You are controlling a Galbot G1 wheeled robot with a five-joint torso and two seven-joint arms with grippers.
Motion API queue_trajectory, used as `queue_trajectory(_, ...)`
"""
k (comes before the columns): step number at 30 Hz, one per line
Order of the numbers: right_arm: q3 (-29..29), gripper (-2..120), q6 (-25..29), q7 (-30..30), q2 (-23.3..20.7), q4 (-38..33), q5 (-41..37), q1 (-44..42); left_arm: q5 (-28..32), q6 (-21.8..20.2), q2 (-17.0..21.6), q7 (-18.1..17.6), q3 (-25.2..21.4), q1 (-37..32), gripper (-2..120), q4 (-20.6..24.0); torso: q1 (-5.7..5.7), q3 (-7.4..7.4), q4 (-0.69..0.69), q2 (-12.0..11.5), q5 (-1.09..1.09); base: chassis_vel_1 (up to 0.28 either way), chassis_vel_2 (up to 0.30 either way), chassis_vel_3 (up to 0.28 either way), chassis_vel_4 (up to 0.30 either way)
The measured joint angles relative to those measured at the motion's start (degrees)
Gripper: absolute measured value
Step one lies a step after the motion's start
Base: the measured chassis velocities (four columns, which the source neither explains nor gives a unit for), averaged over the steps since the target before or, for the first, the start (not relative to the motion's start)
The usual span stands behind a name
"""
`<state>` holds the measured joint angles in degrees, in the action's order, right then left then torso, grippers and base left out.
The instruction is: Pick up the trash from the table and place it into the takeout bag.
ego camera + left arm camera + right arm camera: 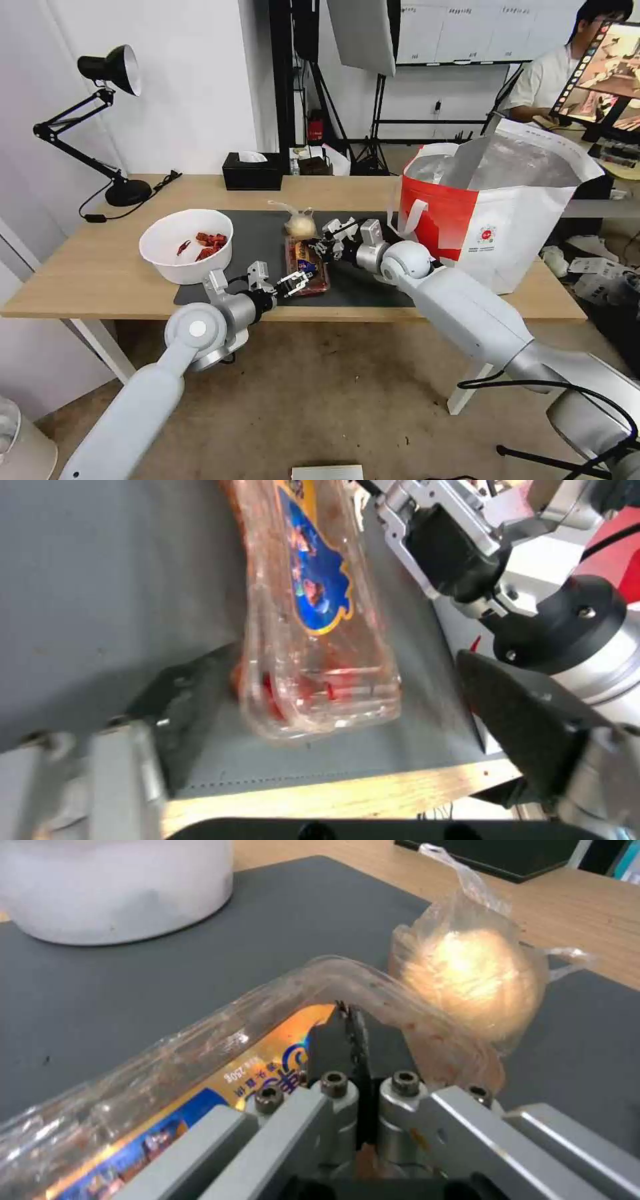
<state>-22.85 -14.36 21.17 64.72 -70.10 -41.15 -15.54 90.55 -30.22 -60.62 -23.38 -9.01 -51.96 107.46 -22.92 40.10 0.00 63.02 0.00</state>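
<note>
The right hand (325, 249) is clamped on the far rim of the tray (307, 265), which lies on the mat (263, 233) beside the knotted bag (300, 225). The left hand (298, 280) is spread apart around the tray's near end, apparently without touching it. The bowl (186, 244) sits left; the takeout bag (497, 213) stands right on the tabletop (93, 267).

A long light-wood table (80, 280) bears a dark grey mat. On the mat's left sits a white round bowl (186, 248), upright, with red shell scraps inside. At the middle a clear plastic food tray (307, 265) with a blue-and-yellow label and reddish leftovers lies lengthwise. Touching its far end is a small knotted clear bag (300, 224) with a yellowish lump. At the right stands an open, boxy white-and-red takeout bag (507, 220), foil-lined.
</note>
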Motion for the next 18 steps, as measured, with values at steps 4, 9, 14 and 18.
queue_trajectory(4, 0.0, 0, 0.0, -0.1, -0.2, -0.2, -0.1, 0.0, 0.0, 0.1, -0.3, -0.4, 0.2, -0.3, 68, -0.2, 0.0, 0.0, 0.0, 0.0, 0.0, 0.0, 0.0, 0.0, 0.0)
queue_trajectory(9, 0.0, 0, 0.0, -0.3, -0.4, -0.7, -0.3, -0.2, -0.2, 0.3, -0.5, -0.6, 0.5, -0.3, 50, -0.6, 0.0, 0.0, 0.0, 0.0, 0.0, 0.0, 0.0, 0.0, 0.0)
queue_trajectory(14, 0.1, 0, 0.0, -0.4, -0.7, -1.0, -0.3, -0.4, -0.4, 0.5, -0.6, -0.7, 0.7, -0.2, 36, -0.9, 0.0, 0.0, 0.0, 0.0, 0.0, 0.0, 0.0, 0.0, 0.0)
queue_trajectory(18, 0.1, 0, 0.0, -0.6, -1.0, -1.4, -0.5, -0.8, -0.6, 0.9, -0.8, -0.7, 0.9, -0.2, 20, -1.0, 0.0, 0.0, 0.0, 0.0, 0.0, 0.0, 0.0, 0.0, 0.0)
